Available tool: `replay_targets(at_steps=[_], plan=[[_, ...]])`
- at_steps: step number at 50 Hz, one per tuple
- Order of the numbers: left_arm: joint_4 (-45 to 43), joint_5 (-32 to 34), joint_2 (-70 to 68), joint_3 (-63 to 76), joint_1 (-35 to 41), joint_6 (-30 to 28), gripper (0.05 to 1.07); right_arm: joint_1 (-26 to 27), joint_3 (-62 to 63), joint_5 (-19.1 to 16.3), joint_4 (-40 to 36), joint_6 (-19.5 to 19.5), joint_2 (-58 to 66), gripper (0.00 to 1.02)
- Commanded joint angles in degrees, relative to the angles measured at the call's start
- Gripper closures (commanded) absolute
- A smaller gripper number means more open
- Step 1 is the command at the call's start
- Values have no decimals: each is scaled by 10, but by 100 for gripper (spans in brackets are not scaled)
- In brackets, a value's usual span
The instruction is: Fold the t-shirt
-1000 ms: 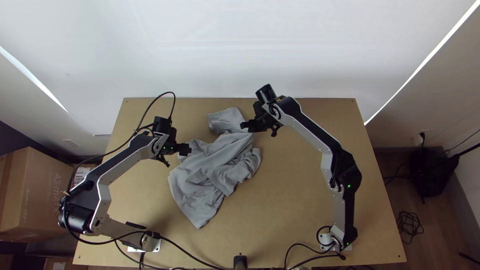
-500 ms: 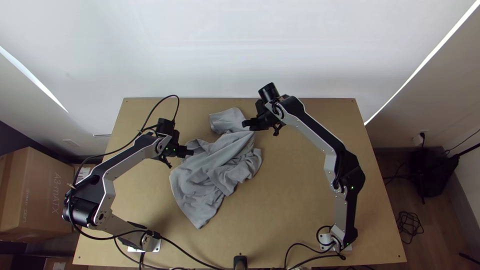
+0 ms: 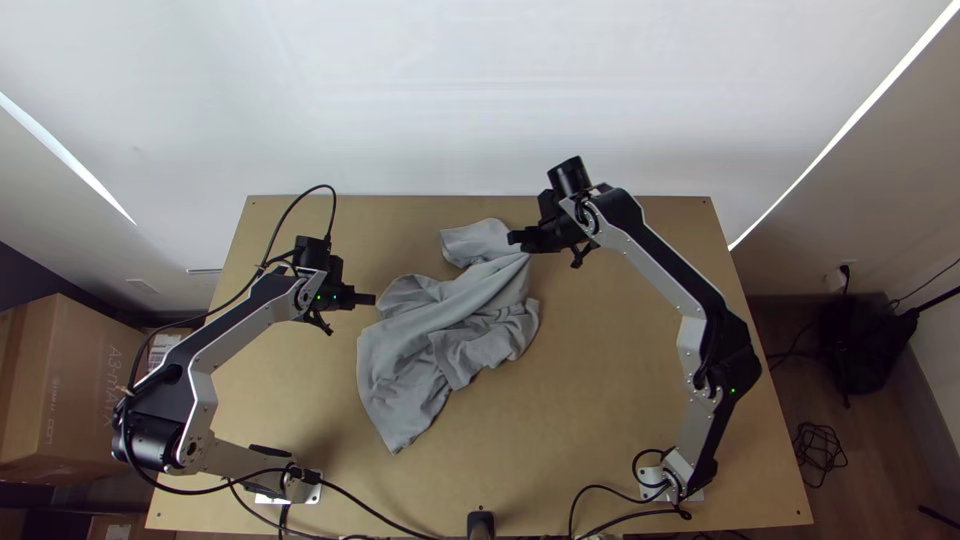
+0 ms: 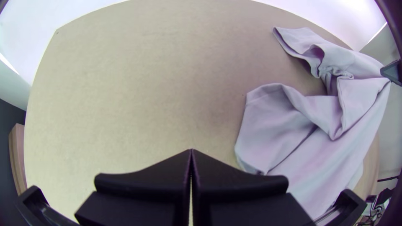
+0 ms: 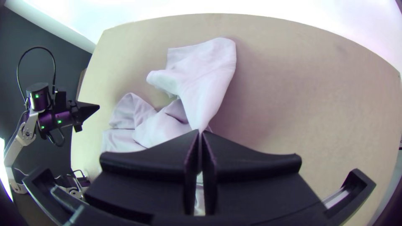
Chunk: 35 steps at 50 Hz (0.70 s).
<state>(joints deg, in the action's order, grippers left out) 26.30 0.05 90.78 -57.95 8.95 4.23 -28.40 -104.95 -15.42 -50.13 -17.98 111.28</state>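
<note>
"Okay, where are we with the fold?"

"Spreading out, I'd judge, with no tidy fold made: the t-shirt (image 3: pixel 430 335) lies bunched and creased across the left and middle of the desk (image 3: pixel 600 400), and I've got its far part pinched in my right jaws."

"Properly gripped?"

"Closed right on it. In the right wrist view a gathered strip (image 5: pixel 201 96) runs into the tips, with a loose flap (image 5: pixel 209 58) beyond (a sleeve, maybe, though I wouldn't swear to it)."

"And the left?"

"Left jaws clenched on nothing, tips meeting, just beside the t-shirt."

"So what does the next move want?"

"Opening the left jaws, I'd say, and catching a second edge, so I can draw the two grips apart and flatten everything. Pulling with the right alone would probably just drag the t-shirt along, creases and all."

"Pose, then?"

"My right arm (image 3: pixel 655 265) stretches up from its base and bends inward at the elbow, jaws near the desk's far side, pointing left. My left arm (image 3: pixel 240 328) has its elbow out by the desk's left edge, forearm angled in, jaws aimed across at the t-shirt."
</note>
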Motion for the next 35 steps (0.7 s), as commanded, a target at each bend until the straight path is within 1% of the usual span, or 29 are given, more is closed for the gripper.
replay_targets(at_steps=[1, 2, 3, 4, 5, 8, 10, 11, 13, 21, 35], plan=[[16, 9, -14, -6, 8, 3, 105, -2, 21, 6, 6, -3, -26, 100], [18, 9, -16, -7, 12, 8, 104, -2, 24, 6, 7, -3, -27, 100], [22, 9, -17, -8, 17, 10, 99, -4, 26, 6, 8, -3, -27, 100], [27, 10, -17, -8, 20, 11, 90, -6, 28, 7, 9, -3, -29, 100], [32, 10, -16, -11, 25, 11, 78, -8, 31, 7, 11, -3, -30, 100], [73, 18, 4, -27, 41, 10, 35, -13, 37, 7, 11, -3, -34, 100], [95, 18, 26, -39, 50, 11, 14, -17, 40, 7, 13, -3, -34, 100], [105, 18, 35, -44, 52, 13, 12, -19, 40, 8, 14, -3, -35, 100], [115, 18, 50, -51, 56, 18, 12, -22, 44, 11, 17, -3, -36, 100], [74, 21, 56, -52, 66, 32, 12, -26, 53, 14, 21, -3, -38, 100], [60, 30, 90, -91, 78, 55, 12, -28, 61, 15, 30, -3, -39, 100]])
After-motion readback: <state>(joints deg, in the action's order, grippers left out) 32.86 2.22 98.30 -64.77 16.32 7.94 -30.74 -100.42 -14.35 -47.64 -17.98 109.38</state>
